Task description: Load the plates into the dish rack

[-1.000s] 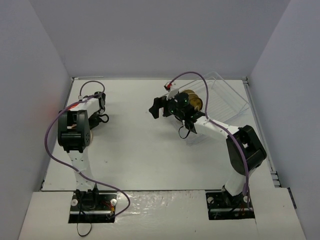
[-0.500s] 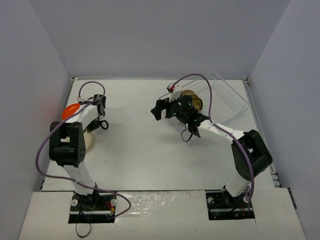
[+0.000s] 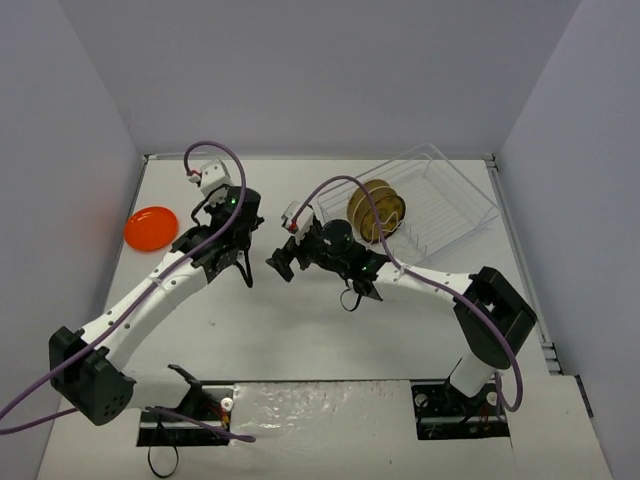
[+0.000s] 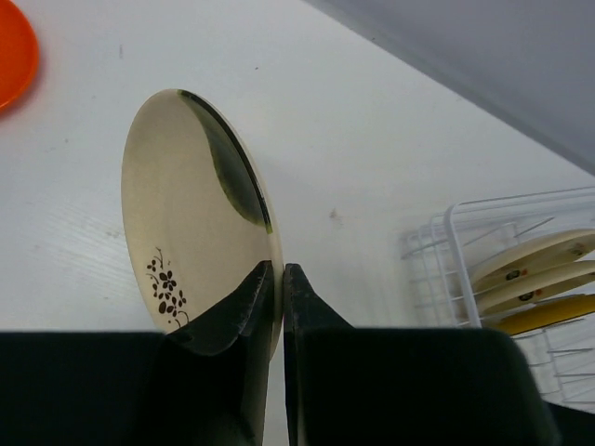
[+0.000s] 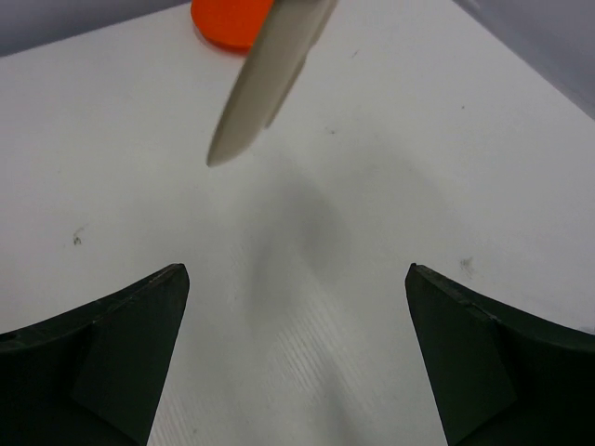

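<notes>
Left claw [image 4: 277, 274]: clenched on the rim of one cream plate [image 4: 191, 228], one finger on each face. The plate is held on edge, off the worktop [image 3: 300, 340], with a dark flower sprig showing on the face near the fingers.
Where the held plate is: over the middle of the worktop, towards the far edge, between the orange plate [image 3: 151, 228] and the dish rack [image 3: 450, 200]. The right wrist view shows the cream plate [image 5: 265, 79] edge-on and tilted.
Right claw [image 5: 297, 358]: released, its two fingers spread wide with nothing between them. From above, the right claw [image 3: 283, 263] is over the middle of the worktop, just beside the left claw and facing it.
Orange plate: one, lying flat on the worktop near the left edge, well apart from both claws.
Dish rack: one, clear with thin upright dividers, in the far right corner, set at an angle to the worktop's edges.
Racked plates [image 4: 535, 279]: three rims stand on edge side by side at the rack's end nearest the middle of the worktop, two pale and one yellow. From above, the racked plates [image 3: 375, 210] read as a brown and gold cluster.
Plate count: five seen, one held, one loose on the worktop, three in the rack.
Arms: two, both reaching in towards the middle of the worktop.
</notes>
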Controlling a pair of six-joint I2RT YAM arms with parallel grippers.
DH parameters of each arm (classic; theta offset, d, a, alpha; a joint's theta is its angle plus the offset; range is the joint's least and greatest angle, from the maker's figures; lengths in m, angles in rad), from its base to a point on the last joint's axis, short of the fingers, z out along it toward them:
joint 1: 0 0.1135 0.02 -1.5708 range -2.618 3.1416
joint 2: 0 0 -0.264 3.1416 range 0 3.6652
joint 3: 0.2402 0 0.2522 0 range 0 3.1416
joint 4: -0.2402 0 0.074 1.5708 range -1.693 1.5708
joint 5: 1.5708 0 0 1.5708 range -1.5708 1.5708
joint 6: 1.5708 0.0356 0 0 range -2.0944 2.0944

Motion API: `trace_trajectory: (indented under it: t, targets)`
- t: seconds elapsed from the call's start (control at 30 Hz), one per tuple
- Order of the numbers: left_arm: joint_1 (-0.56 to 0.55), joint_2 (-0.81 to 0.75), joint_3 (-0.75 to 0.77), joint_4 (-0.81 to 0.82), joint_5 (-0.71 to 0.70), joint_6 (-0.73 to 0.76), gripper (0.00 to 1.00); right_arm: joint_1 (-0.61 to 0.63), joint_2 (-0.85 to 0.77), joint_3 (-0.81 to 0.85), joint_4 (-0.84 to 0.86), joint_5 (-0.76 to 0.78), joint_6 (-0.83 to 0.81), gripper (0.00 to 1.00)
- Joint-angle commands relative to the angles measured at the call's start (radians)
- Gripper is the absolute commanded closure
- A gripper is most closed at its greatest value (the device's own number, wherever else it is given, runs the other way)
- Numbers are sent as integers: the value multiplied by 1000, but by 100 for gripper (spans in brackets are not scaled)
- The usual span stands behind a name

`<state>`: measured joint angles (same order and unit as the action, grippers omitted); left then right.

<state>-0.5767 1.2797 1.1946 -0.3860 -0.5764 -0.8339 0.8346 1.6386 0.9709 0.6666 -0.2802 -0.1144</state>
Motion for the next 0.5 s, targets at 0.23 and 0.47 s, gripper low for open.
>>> trace_trajectory:
  t: [0.23,0.47]
  targets:
    - [-63,-142,-53,225,-157,-307,100,23,-63,-84,269,124,-108,0]
    - [-64,-185,-109,304,-81,-432,100,30,15,-116,487,61,-84,0]
